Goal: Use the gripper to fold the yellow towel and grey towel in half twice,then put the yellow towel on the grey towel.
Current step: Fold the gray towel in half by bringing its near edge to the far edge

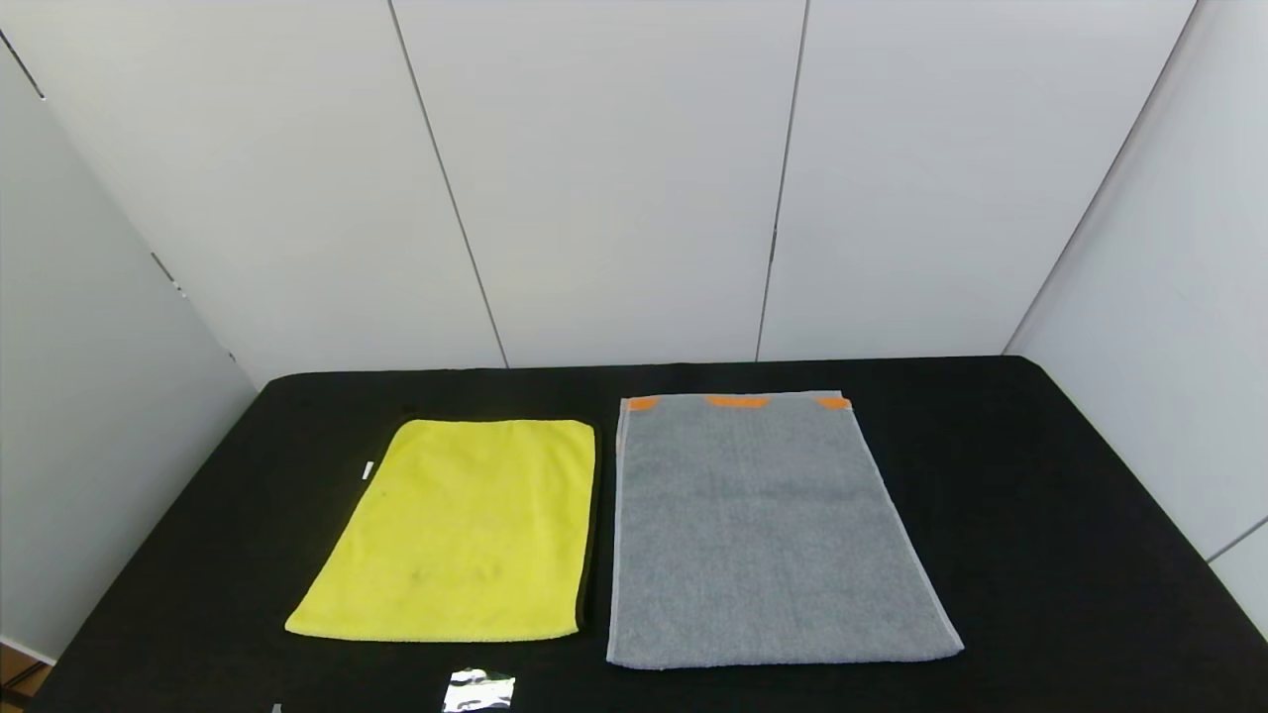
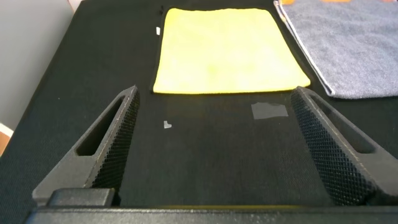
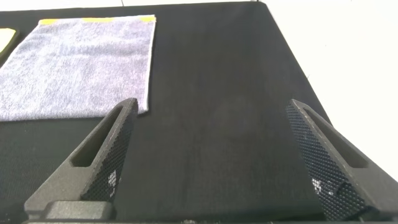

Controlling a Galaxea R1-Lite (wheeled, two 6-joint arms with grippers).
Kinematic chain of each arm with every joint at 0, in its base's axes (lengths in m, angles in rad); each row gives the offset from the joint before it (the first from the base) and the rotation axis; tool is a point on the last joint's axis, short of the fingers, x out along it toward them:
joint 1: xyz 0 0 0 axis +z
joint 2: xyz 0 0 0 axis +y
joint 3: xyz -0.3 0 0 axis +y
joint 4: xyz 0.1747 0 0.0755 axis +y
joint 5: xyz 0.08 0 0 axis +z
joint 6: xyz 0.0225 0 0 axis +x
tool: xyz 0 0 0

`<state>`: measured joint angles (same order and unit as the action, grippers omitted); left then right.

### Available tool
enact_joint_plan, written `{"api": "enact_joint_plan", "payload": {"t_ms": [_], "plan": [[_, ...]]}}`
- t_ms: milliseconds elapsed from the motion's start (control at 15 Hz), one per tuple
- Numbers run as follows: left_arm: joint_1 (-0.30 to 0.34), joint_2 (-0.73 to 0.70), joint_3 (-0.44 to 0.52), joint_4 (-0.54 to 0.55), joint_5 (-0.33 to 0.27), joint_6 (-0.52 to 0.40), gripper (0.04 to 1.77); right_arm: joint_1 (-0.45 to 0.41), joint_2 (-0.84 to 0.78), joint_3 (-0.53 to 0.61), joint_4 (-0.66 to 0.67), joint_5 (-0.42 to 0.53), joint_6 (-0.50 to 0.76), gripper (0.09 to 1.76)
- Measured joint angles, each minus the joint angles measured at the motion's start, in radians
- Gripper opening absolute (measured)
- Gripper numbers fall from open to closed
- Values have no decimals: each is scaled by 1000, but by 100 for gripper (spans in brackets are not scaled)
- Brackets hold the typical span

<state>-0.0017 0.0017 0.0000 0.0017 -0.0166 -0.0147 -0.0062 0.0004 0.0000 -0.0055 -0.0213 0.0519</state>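
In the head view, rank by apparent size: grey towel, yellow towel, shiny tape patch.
1. grey towel, largest.
2. yellow towel, clearly smaller.
3. shiny tape patch, by far the smallest, though nearest the camera and partly cut off.

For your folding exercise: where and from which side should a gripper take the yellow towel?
Probably the near corners of the yellow towel, approached from the robot's side: it lies flat, and the open left gripper already faces its near edge.
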Motion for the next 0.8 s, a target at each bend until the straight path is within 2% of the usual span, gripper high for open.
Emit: {"api": "enact_joint_plan", "payload": {"t_ms": [800], "plan": [[0, 0, 0, 3, 2, 5, 172, -1, 0, 0, 1, -1, -9, 171]]}}
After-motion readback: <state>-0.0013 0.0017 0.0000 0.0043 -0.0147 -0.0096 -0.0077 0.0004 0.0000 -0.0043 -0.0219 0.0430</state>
